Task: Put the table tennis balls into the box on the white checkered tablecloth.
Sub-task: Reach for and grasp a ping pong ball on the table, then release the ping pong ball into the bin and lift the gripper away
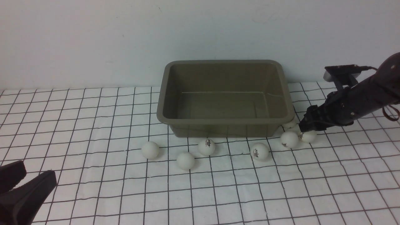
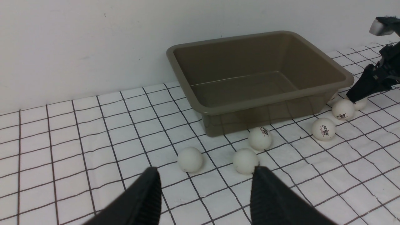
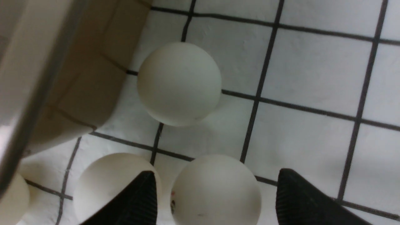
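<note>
At the right of the front view, your right end effector [image 3: 215,197] is spread around a ball [image 3: 215,190], not gripping it; your left end effector [image 2: 207,195], lower left, is open and empty; the box [image 1: 225,128] sits upper centre, with seven balls [image 1: 185,161] outside on the checkered tablecloth [image 1: 93,150]

"What's covering the worktop?"

"A white checkered cloth [image 1: 93,125] is covering it, with thin dark lines running across and a few of them bending."

"And what's resting on the cloth?"

"An olive-grey box [image 1: 229,129] is sitting near the wall side, and seven white balls [image 1: 185,161] are lying around it: four are spreading out in front, three are clustering by its right corner."
</note>
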